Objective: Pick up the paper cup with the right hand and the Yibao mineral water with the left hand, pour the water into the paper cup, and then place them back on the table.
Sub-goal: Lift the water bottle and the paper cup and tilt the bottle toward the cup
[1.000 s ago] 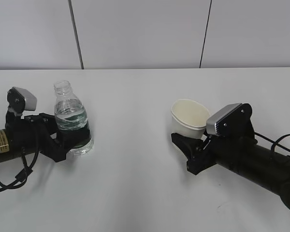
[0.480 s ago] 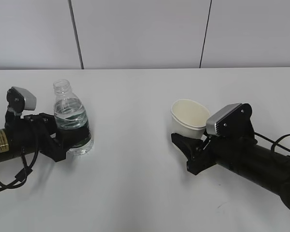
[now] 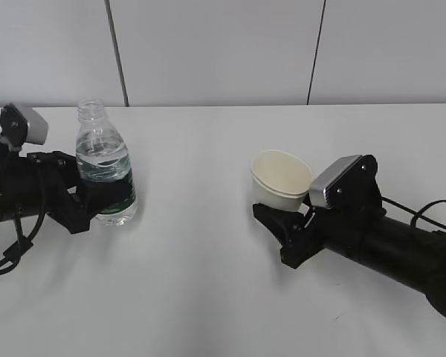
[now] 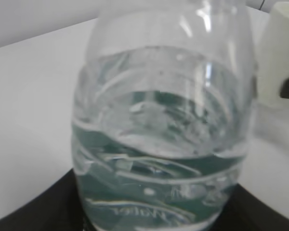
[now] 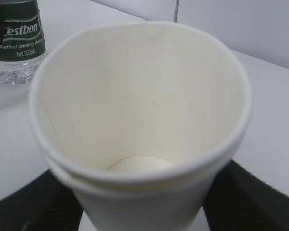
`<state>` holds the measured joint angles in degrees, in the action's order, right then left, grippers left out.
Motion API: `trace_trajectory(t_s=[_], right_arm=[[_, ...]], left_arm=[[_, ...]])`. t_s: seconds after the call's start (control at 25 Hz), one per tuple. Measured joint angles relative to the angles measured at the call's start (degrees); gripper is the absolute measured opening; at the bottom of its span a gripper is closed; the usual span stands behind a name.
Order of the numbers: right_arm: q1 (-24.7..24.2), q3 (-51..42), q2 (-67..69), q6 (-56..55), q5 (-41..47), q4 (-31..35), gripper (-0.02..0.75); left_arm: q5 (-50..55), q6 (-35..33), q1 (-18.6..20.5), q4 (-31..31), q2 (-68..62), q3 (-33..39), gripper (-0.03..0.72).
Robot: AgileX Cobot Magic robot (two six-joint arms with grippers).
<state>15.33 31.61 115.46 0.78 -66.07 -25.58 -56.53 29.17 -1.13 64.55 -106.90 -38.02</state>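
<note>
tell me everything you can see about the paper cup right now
The paper cup is small, plain cream-white, with a rolled rim squeezed slightly oval and what looks like a second rim line just below it. It is empty and dry inside. It tilts, mouth leaning right in the exterior view, gripped low on its body by the right end effector.

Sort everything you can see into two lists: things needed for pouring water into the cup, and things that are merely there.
Needed for the job:
bottle, held by the left gripper
cup, held by the right gripper
table, where both go back

Merely there:
wall behind the table
cables trailing from the arms
</note>
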Motion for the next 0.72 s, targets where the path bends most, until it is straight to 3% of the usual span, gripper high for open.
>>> trace_trajectory(t_s=[0.28,0.72], right_arm=[[0.0,4.08,0.0,-2.07,0.0,-1.83,0.522],[0.0,5.57,0.0,-2.98,2.01,-4.72,0.522]], left_arm=[[0.19,6.89,0.0,6.94,2.2,0.0,0.417],[3.3,9.22,-1.72,8.69,2.55,-0.13,0.414]])
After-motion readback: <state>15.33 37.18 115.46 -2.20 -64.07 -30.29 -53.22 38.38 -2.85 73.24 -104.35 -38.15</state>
